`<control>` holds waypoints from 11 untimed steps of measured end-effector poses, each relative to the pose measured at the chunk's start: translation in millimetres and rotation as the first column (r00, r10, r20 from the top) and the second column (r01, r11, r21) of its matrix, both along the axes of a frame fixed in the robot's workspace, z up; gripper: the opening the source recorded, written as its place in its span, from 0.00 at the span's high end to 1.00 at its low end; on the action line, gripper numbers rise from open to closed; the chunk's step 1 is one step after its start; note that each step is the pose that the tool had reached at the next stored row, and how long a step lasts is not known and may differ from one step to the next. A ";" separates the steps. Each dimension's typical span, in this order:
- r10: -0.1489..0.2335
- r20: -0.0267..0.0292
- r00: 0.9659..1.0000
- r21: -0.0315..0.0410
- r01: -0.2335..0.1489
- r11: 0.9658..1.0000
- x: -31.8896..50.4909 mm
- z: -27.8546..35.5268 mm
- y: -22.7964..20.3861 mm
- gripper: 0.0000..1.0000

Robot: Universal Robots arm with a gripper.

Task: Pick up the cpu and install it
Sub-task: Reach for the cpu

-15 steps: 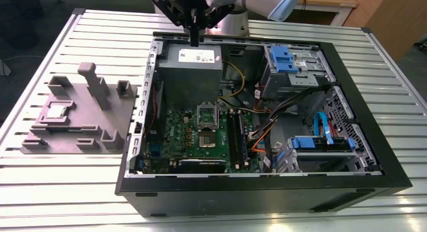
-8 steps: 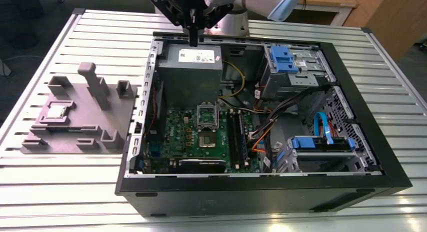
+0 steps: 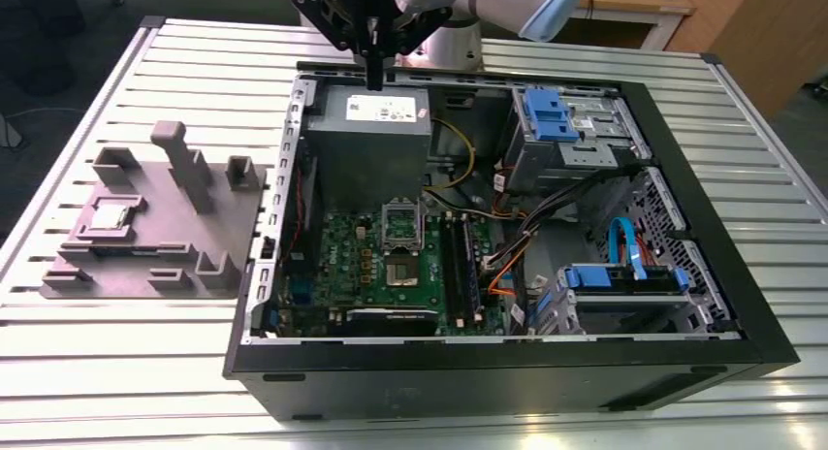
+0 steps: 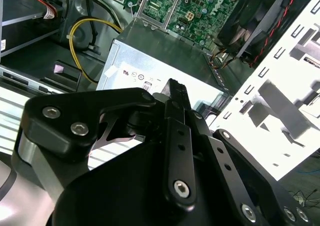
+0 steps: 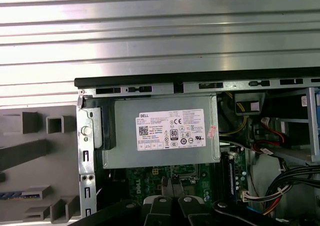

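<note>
Tabletop (image 3: 130, 353): ribbed bare metal slats with a bright satin sheen; computer case (image 3: 492, 372): matt black outer shell, inner walls of dull grey sheet metal, perforated in places; power-supply box (image 3: 368, 144): plain grey sheet metal, low sheen, with a white paper-like label (image 3: 383, 108); motherboard (image 3: 349, 256): green board, faintly glossy; socket frame (image 3: 402, 220): bright bare metal; drive caddies (image 3: 544, 115): smooth blue plastic; fixture block (image 3: 194, 227): matt grey-mauve, plastic-looking, smooth-faced; cpu (image 3: 112, 215): shiny silver-grey metal top; gripper (image 3: 375, 80): black links, matt to satin, with bright metal screw heads, jaws black and smooth; cables (image 4: 75, 28): glossy plastic sheathing.
</note>
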State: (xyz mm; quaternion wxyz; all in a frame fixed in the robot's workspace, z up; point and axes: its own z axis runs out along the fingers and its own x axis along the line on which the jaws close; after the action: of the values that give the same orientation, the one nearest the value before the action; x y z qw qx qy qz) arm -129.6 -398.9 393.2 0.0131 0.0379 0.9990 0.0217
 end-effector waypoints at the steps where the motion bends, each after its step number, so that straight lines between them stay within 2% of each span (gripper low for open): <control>1: 0.000 0.000 1.000 0.000 0.000 1.000 0.0 0.0 0.0 0.90; 11: 0.000 0.000 1.000 0.000 0.000 1.000 -1.7 0.0 0.0 0.90</control>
State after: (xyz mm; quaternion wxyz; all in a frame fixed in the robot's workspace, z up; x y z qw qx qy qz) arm -131.3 -398.9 393.1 0.0131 0.0379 0.9990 0.0217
